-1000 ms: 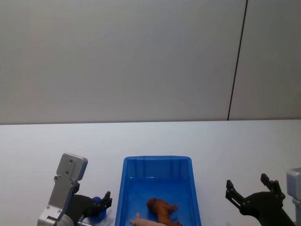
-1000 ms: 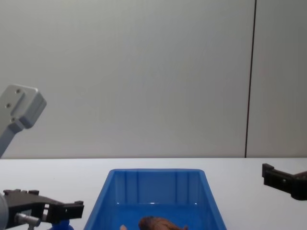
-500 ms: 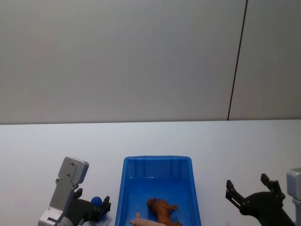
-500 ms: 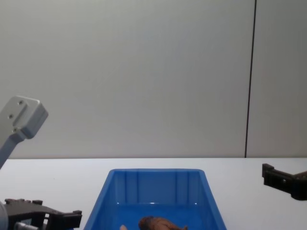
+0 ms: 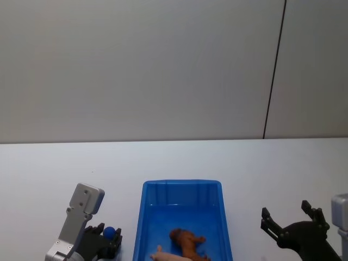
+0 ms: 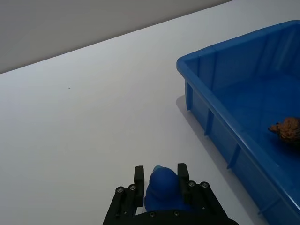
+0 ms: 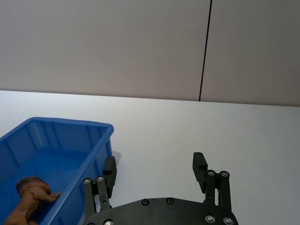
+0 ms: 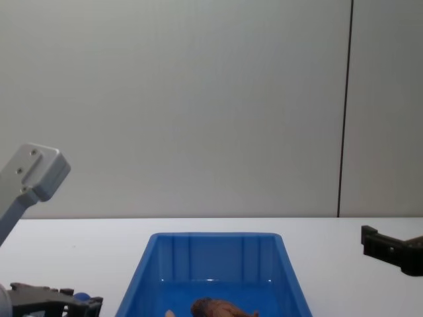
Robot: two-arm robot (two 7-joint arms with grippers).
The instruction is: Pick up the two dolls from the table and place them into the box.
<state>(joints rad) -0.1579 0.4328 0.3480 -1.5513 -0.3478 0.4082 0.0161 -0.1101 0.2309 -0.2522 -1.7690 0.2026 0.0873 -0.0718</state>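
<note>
Inside the blue box [image 5: 182, 184] a shaggy reddish-brown doll [image 5: 186, 242] lies near the front, with the pale pink pig doll [image 5: 163, 255] just left of it. The brown doll [image 7: 30, 192] also lies in the box [image 7: 65, 123] in the right wrist view. Left of the box, low over the white table [image 5: 49, 168], my left gripper [image 5: 110, 237] is shut on a small dark-blue round-topped object [image 6: 161, 187], whose sides meet both fingers [image 6: 139, 175]. To the right of the box my right gripper [image 5: 286, 212] hovers open and holds nothing.
The box [image 6: 225, 47] stands a short way from the left gripper [image 6: 161, 171], with a sloping ribbed wall facing it. Bare white tabletop [image 6: 84, 117] stretches behind and left. A grey wall with a dark vertical seam [image 5: 274, 70] rises beyond the table.
My left arm has sunk lower, the dark-blue object staying between its fingers. The right gripper, the box and both dolls have not moved.
</note>
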